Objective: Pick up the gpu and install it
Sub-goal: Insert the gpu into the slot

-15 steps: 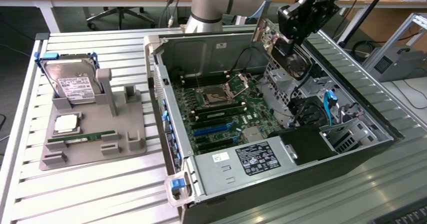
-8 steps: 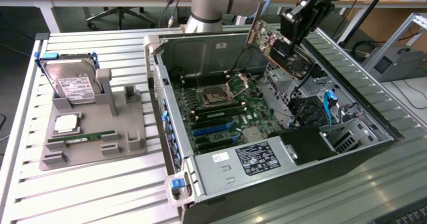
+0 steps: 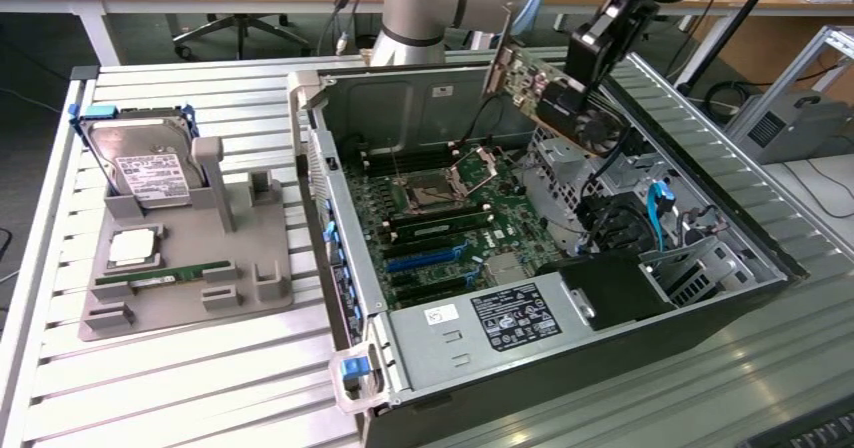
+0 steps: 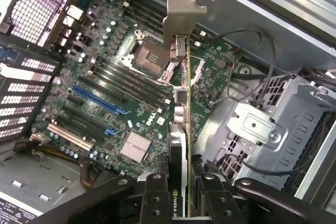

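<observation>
Our hand [image 4: 181, 205] is partly closed, its 2 fingers [image 4: 155, 198] pinching the gpu [image 4: 180, 98] by both faces, at the end away from the bracket [image 4: 181, 11]. In the upper right of the exterior view the card hangs tilted above the open case [image 3: 350, 268], clear of the motherboard [image 3: 447, 218]. We judge that this edge-on grip leaves the connector edge free to face the slots [image 3: 430, 256]. The hard drive [image 3: 144, 168] stands in its holder [image 3: 254, 258] on the tabletop [image 3: 174, 388], at the exterior view's left.
</observation>
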You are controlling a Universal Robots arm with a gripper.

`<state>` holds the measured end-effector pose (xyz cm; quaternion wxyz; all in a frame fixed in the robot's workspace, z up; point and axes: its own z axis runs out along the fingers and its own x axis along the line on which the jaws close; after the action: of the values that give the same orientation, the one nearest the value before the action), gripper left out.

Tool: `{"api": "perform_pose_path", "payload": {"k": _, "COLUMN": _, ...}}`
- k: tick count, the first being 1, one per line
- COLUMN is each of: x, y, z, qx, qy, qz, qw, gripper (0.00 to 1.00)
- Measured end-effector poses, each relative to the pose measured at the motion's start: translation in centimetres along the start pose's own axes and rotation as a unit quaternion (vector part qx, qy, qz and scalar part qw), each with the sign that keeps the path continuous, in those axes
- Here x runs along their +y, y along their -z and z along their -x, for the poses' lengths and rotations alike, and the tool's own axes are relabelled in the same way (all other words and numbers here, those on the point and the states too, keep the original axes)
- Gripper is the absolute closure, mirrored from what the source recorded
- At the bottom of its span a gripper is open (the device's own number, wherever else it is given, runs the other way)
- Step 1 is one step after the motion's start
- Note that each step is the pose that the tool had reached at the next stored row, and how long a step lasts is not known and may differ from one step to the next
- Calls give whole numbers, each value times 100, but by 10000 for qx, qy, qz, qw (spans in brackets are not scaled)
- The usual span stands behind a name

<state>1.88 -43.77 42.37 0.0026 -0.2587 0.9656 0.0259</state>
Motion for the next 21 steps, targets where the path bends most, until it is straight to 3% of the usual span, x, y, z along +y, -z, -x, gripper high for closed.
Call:
{"api": "perform_pose_path", "payload": {"k": 5, "x": 0, "y": -9, "z": 0, "qx": 31, "qy": 513, "qz": -1, "qw": 9987, "gripper": 73}}
{"api": "perform_pose_path", "payload": {"k": 12, "x": -1, "y": -23, "z": 0, "qx": 95, "qy": 1288, "qz": -29, "qw": 9916, "gripper": 73}}
{"api": "perform_pose_path", "payload": {"k": 14, "x": -1, "y": -27, "z": 0, "qx": 110, "qy": 1473, "qz": -35, "qw": 9890, "gripper": 73}}
{"api": "perform_pose_path", "payload": {"k": 21, "x": -2, "y": -47, "z": -1, "qx": 174, "qy": 2290, "qz": -59, "qw": 9733, "gripper": 73}}
